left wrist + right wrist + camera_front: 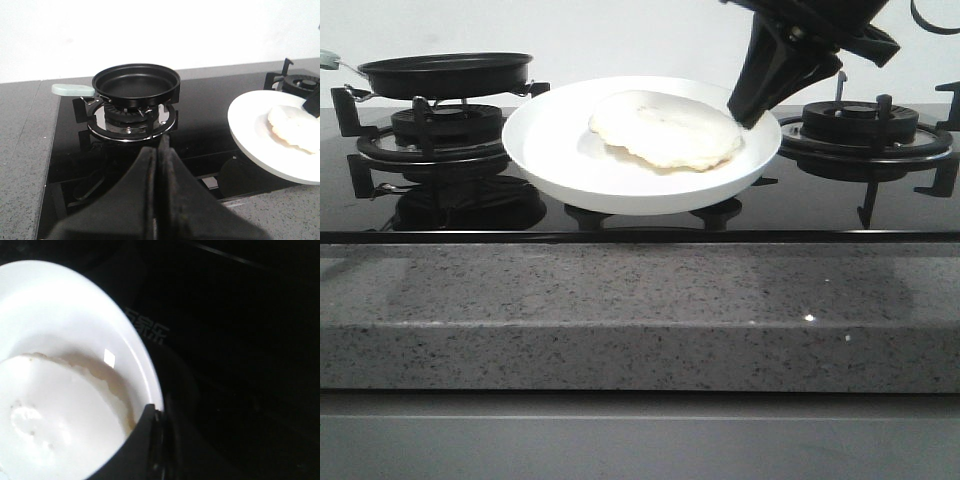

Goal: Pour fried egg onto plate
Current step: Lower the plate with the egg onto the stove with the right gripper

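Here, one fried egg [666,131], one plate [570,160], one pan [445,73]

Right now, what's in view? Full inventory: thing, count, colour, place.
fried egg: 1, pale white, lying on the plate, toward its right side; no yolk shows
plate: 1, glossy white, over the hob between the two burners, its right rim gripped by the right hand
frying pan: 1, black with a pale green handle, empty, on the left burner
burner grates: 2, black, left and right on the hob
hob: 1, glossy black glass, behind the counter edge
counter: 1, speckled grey, in front of the hob
left hand: 1, black, shut and empty, facing the pan
right hand: 1, black, shut on the plate rim
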